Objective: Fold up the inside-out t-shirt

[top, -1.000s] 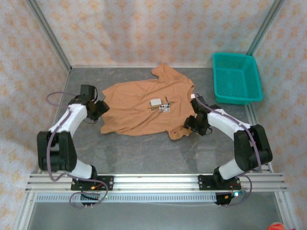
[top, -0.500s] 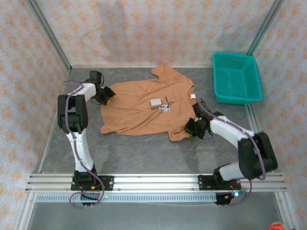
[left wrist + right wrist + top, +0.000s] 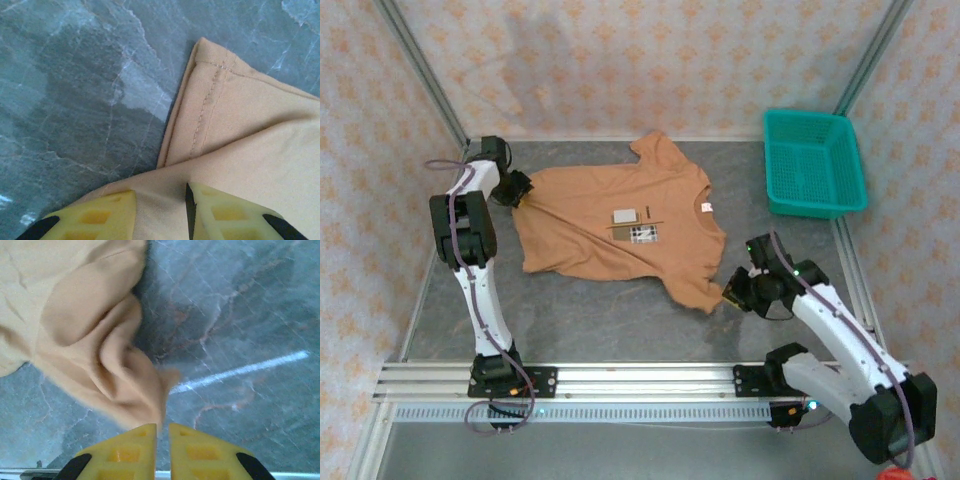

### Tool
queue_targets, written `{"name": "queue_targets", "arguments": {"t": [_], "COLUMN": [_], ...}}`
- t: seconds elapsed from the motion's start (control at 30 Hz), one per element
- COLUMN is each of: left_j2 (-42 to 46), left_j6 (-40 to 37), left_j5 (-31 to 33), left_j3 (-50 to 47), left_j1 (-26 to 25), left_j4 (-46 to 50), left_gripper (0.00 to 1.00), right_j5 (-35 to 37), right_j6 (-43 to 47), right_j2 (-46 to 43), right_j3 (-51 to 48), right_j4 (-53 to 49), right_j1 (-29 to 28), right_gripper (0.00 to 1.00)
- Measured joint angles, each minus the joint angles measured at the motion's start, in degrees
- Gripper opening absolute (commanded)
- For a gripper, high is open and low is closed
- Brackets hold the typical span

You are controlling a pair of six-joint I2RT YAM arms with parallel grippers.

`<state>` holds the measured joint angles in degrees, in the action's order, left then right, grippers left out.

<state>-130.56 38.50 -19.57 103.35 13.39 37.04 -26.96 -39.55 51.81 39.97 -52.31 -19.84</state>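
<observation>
Right, the inside-out t-shirt lies spread flat across the middle of the grey table. At its near right corner, the right pincer is close to a bunched fold of the hem. Over at the far left corner, the left pincer straddles the cloth, fingers somewhat apart; whether it's actually gripping, I can't tell. A teal basket sits at the table's far right, apart from the shirt.
</observation>
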Motion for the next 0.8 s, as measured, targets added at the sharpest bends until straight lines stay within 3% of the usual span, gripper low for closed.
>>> {"name": "queue_targets", "arguments": {"t": [0.13,0.37,0.5,0.63,0.8], "left_j2": [0.0,2.34,9.42,23.56,39.71], "left_j6": [-0.46,-1.25,-3.04,-5.18,-4.92], "left_j5": [0.33,1.9,6.36,8.9,2.38], "left_j3": [0.0,-2.14,-6.25,-14.4,-30.25], "left_j1": [0.0,-0.68,-3.17,-8.2,-13.55], "left_j4": [0.07,1.03,3.28,3.23,-2.64], "left_gripper": [0.34,0.36,0.43,0.47,0.48], "right_j5": [0.15,0.81,1.42,2.75,2.91], "right_j6": [-0.33,-0.98,-1.55,-0.98,-0.35], "right_j2": [-2.43,5.57,18.49,34.4,53.83], "right_j3": [0.0,0.63,7.34,20.35,35.85], "right_j4": [-2.43,2.36,9.79,17.29,23.98], "right_j1": [0.0,0.0,-0.24,-0.63,0.26], "right_gripper": [0.37,0.39,0.4,0.4,0.39]}}
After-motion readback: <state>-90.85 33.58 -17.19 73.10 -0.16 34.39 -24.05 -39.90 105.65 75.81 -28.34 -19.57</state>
